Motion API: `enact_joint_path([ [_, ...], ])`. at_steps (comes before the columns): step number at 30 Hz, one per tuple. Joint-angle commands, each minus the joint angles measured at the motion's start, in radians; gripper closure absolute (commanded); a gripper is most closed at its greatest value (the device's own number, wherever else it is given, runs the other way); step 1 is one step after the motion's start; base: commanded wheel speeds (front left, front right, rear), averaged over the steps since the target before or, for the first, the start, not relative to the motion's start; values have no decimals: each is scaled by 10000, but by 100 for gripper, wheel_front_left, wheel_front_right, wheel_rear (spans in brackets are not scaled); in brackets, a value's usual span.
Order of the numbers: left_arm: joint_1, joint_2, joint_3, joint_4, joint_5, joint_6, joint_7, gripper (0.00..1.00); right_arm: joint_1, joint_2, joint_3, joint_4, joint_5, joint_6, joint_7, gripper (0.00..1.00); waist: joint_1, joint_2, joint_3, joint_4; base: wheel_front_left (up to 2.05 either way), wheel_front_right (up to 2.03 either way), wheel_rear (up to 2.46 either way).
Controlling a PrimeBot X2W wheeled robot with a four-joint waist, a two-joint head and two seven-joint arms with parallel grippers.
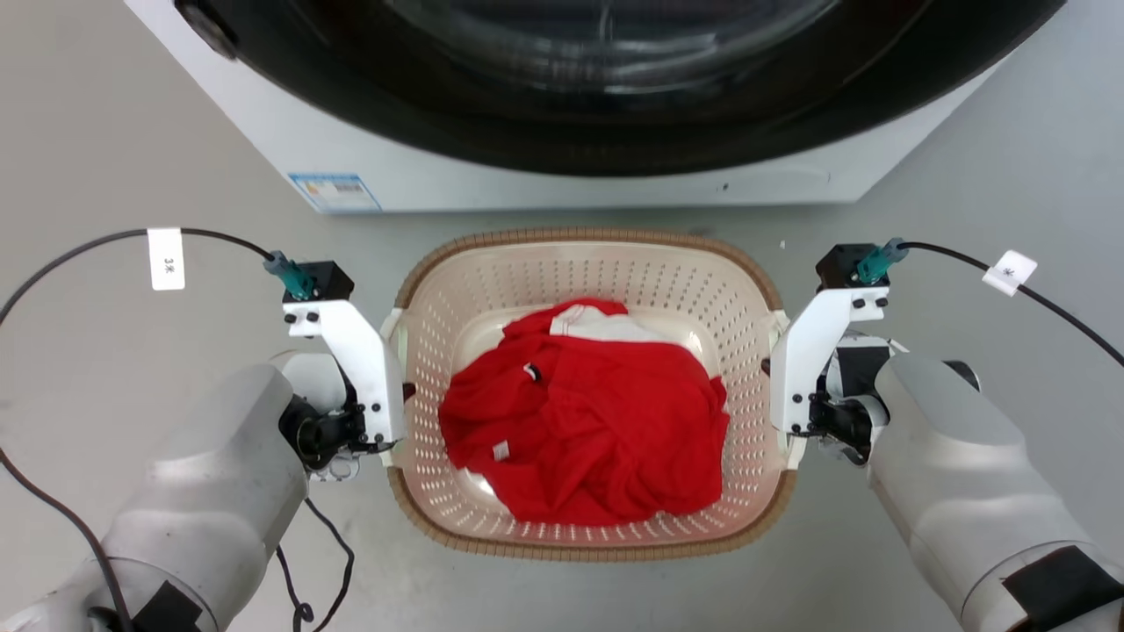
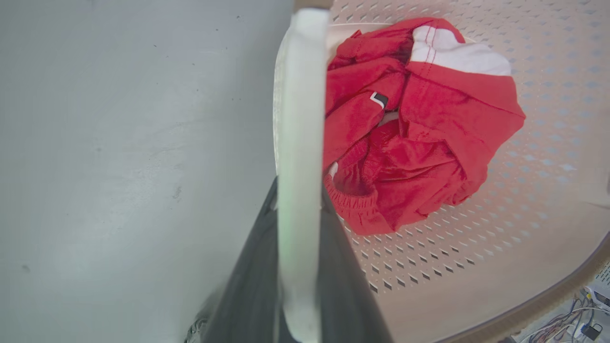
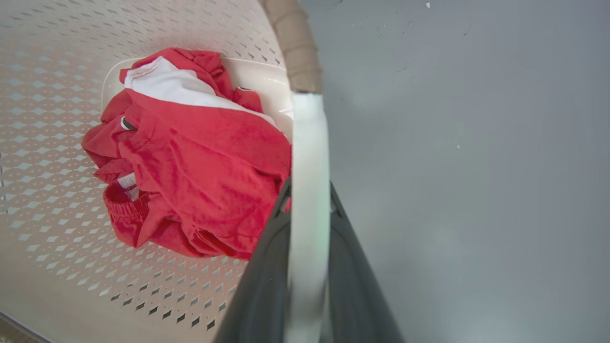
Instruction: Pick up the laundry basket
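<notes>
The laundry basket (image 1: 597, 239), cream with perforated walls and a brown woven-look rim, sits in the middle of the head view just in front of the washer. A crumpled red and white garment (image 1: 588, 430) lies inside it. My left gripper (image 1: 392, 412) is at the basket's left white handle (image 2: 305, 95); in the left wrist view the dark fingers (image 2: 252, 286) clamp that handle from both sides. My right gripper (image 1: 784, 399) is at the right white handle (image 3: 310, 143), its dark fingers (image 3: 357, 286) closed on either side of it. Whether the basket rests on the floor is unclear.
A white washer (image 1: 395, 167) with a large dark round door stands directly behind the basket. Black cables (image 1: 79, 250) with white tags loop from both wrists over the grey floor (image 1: 132, 132). Open floor lies left and right of the basket.
</notes>
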Motion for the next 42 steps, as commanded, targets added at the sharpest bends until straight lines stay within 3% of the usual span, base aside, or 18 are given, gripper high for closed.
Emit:
enact_joint_path([
  [1, 94, -28, -5, 23, -108, -3, 91, 100, 179, 13, 15, 49, 85, 35, 182, 100, 1, 0, -740, -3, 0, 0, 0],
  [23, 753, -775, -312, 1047, -962, -3, 1877, 100, 860, -504, -257, 165, 640, 32, 3086, 100, 1, 0, -3702, 323, 0, 0, 0],
  [32, 1308, -1004, -403, 1351, -1129, -4, 2221, 100, 1640, -437, -568, 165, 641, 33, 3734, 100, 1, 0, -4268, 343, 0, 0, 0],
  [42, 1440, -1072, -425, 1463, -1209, -3, 2301, 100, 1904, -324, -841, 160, 429, 33, 3726, 100, 1, 0, -4294, 327, 0, 0, 0],
])
